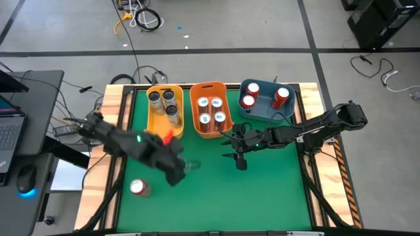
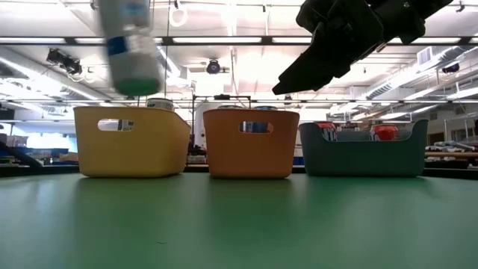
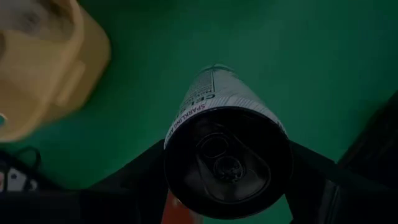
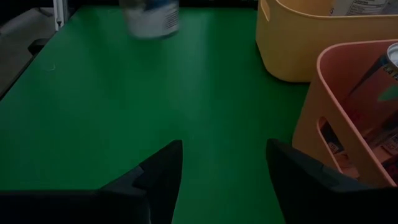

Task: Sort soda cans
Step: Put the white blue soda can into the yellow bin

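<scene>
held can [image 2: 131,45]: motion-blurred, top cut off by frame edge
left gripper [image 1: 180,167]: fingers largely hidden behind can

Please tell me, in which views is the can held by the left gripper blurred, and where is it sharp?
Low view: the held can is smeared by blur. Right wrist view: it is blurred too. Left wrist view: sharp, its printed text readable between the left gripper fingers. High view: only a faint smear.

Setting: robotics lab or open industrial workspace. Evidence: low view shows a high ceiling [image 2: 239,67] with rows of strip lights and exposed ducts. High view shows grey concrete floor [image 1: 262,26], loose cables [image 1: 139,16] at upper centre, a laptop [image 1: 10,128] and mouse [image 1: 26,178] on the desk at left edge.
</scene>
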Motion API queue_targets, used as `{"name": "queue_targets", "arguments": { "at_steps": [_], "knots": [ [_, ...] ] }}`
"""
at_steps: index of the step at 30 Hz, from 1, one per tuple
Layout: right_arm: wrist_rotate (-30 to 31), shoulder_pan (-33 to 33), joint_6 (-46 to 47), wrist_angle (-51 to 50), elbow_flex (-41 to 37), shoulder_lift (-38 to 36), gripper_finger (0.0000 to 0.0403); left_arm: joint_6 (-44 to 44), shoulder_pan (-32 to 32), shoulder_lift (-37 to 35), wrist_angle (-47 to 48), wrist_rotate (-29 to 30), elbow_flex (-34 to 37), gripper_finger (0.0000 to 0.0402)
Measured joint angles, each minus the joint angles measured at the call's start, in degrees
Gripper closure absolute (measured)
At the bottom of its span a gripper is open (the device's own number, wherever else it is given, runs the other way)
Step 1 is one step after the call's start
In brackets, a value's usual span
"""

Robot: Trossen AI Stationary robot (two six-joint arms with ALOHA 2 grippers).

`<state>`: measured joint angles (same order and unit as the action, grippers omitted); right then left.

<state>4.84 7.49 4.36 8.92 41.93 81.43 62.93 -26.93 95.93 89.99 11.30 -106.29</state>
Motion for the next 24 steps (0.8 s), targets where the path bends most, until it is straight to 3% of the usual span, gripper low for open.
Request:
{"name": "queue_targets", "arguments": {
  "at_steps": [13, 24],
  "knots": [
    [0.0, 0.0, 0.0, -0.25, 0.0, 0.0, 0.0184, -10.12, 22.49, -13.43, 0.2, 0.69, -0.2, 0.0152],
    [-0.02, 0.0, 0.0, -1.01, -0.02, 0.0, 0.0185, -15.55, 33.64, -22.06, 0.14, -5.04, 10.99, 0.0152]
  ]
}}
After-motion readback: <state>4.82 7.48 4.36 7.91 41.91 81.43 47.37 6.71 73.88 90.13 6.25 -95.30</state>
